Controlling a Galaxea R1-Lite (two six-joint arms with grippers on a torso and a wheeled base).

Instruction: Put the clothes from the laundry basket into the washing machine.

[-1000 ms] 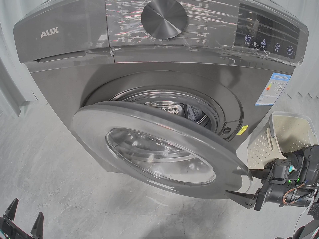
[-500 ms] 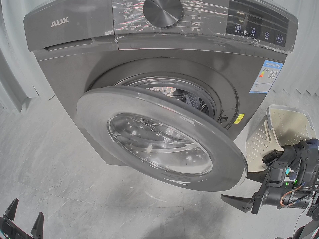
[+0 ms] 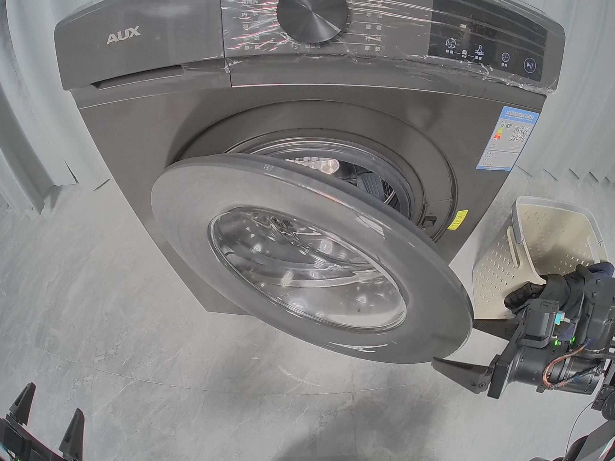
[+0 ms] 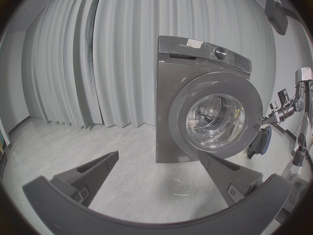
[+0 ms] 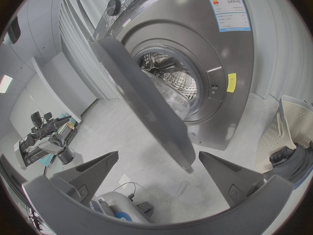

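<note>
Head view: the right claw (image 3: 458, 374), jaws apart and empty, hangs beside the open door (image 3: 410, 276) of the washing machine (image 3: 160, 123). Just behind it, dark clothes (image 3: 544, 287) drape over the laundry basket (image 3: 564, 232) rim; probably soft, light and floppy, best pinched at a bunched fold.

The washing machine (image 3: 128, 136) was made of dark grey metal with a soft, brushed shine. Its door window (image 3: 307, 270) was made of clear, glossy material. The drum (image 5: 176, 79) was made of shiny metal. The top panel (image 3: 487, 36) was wrapped in crinkly clear film (image 3: 378, 27). The basket (image 3: 557, 238) was moulded from matt cream plastic. The floor (image 3: 96, 328) was laid with smooth grey tiles.
</note>
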